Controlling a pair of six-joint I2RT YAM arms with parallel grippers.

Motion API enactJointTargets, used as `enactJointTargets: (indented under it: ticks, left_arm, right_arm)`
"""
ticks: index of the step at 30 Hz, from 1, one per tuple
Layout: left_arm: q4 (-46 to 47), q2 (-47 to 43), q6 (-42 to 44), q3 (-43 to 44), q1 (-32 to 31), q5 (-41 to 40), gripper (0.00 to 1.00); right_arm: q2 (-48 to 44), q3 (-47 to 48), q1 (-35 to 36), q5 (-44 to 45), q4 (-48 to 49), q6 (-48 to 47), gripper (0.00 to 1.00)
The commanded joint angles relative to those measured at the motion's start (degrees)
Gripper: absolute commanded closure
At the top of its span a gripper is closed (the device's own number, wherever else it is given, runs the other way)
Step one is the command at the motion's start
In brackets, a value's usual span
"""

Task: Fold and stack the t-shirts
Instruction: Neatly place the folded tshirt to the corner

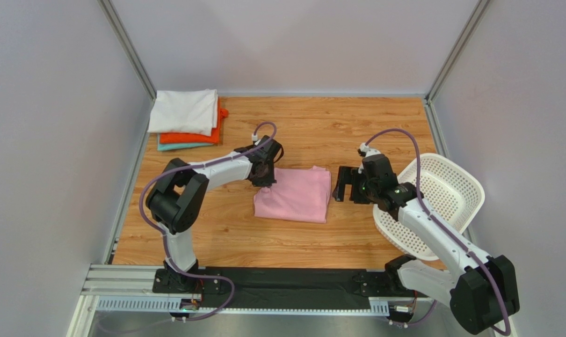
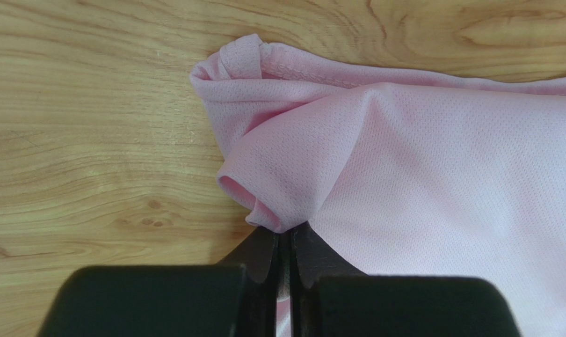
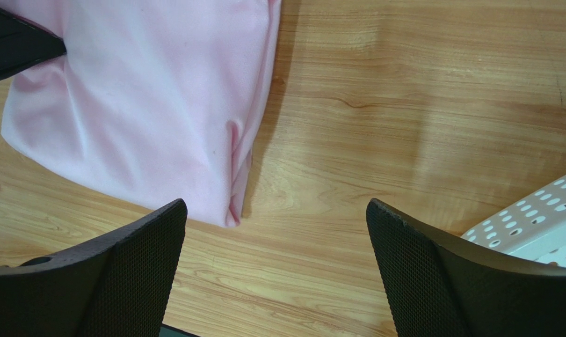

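A folded light pink t-shirt (image 1: 294,194) lies in the middle of the table. My left gripper (image 1: 263,170) is at its far left corner, shut on a pinch of the pink cloth (image 2: 279,175). My right gripper (image 1: 342,184) is open and empty just right of the shirt; the shirt's right edge (image 3: 159,105) shows ahead of its fingers. A stack of folded shirts sits at the far left corner: white (image 1: 184,111) on top, orange-red (image 1: 194,137) under it, teal (image 1: 180,147) at the bottom.
A white perforated plastic basket (image 1: 440,200) lies tilted at the right edge of the table, beside my right arm; its rim shows in the right wrist view (image 3: 539,225). Grey walls enclose the table on three sides.
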Motion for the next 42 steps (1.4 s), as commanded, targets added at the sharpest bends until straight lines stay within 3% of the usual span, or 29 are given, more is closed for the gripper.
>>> enactJointTargets:
  ticks: [1, 14, 27, 34, 42]
  left_arm:
    - [-6.89, 1.70, 3.23, 1.94, -0.03, -9.08, 1.00]
    - [-6.03, -1.21, 18.68, 11.44, 2.43, -34.77, 1.00]
    - [17.97, -1.91, 47.31, 13.72, 13.24, -31.79, 1.00]
    - [20.70, 3.18, 56.83, 22.42, 17.90, -30.38, 1.00]
    - [21.32, 6.52, 65.10, 30.15, 18.87, -30.73, 1.00]
  right_arm:
    - [-0.17, -0.49, -0.83, -0.39, 1.17, -1.23, 0.00]
    - [-1.14, -1.11, -2.15, -0.04, 1.16, -1.76, 0.00]
    - [0.35, -1.11, -3.03, 1.28, 1.17, -1.76, 0.00]
    - [1.93, -0.94, -3.55, 1.45, 1.25, -1.84, 0.00]
    - [4.31, -0.58, -4.08, 3.39, 1.43, -1.93, 0.00]
